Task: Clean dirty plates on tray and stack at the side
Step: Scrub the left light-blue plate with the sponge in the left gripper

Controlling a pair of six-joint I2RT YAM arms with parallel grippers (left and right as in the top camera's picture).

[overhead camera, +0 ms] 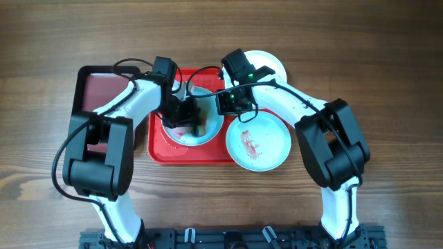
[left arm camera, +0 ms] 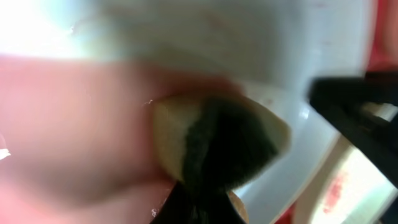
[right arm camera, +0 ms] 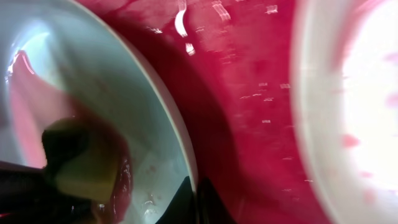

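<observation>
Left claw (overhead camera: 185,119) clamped on yellow-green sponge (left arm camera: 171,134), pressed into pale blue plate (overhead camera: 212,123) lying inside red tray (overhead camera: 187,153). Right claw (overhead camera: 227,104) at that plate's rim, over tray's right half; closed. Second pale blue plate (overhead camera: 266,142), red smears, overlaps tray's right edge. White plate (overhead camera: 271,63) at tray's far right corner, on wooden surface (overhead camera: 387,69).

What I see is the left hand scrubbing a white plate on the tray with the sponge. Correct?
No: the overhead view shows the plate is pale blue, not white. The left hand scrubs it on the tray with the sponge.
</observation>
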